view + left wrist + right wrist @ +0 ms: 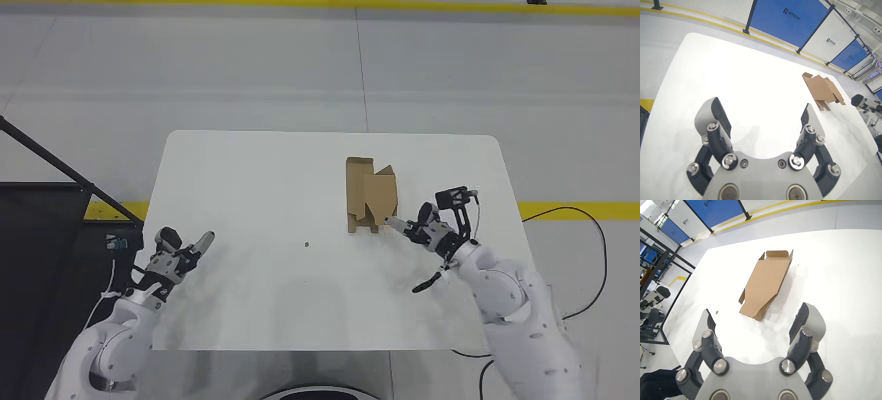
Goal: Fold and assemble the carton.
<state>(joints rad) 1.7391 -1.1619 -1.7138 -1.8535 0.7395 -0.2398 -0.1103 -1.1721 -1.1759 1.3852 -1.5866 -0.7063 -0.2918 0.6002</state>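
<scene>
Carton (368, 195): brown cardboard, mostly flat on the white table (250, 200), right of centre.
Right gripper (755, 310): just beside the carton's near end, fingers (800, 317) released, empty.
Left gripper (761, 103): near the table's front-left edge, well apart from the carton, fingers (721, 113) released, empty.

Item: white table (250, 170) with rounded corners, which stood on a pale grey floor (200, 60); one small dark speck (306, 243) lay on its top, near the middle. Yellow floor lines (620, 210) ran out from under both table ends, with another along the far side of the room, and a black cable (603, 245) looped on the floor past the table's right end. Blue and white perforated partition panels (791, 24) on black posts stood beyond the yellow lines, a black tube frame (668, 255) stood off one table end, and a black panel (40, 260) lay at the left.
</scene>
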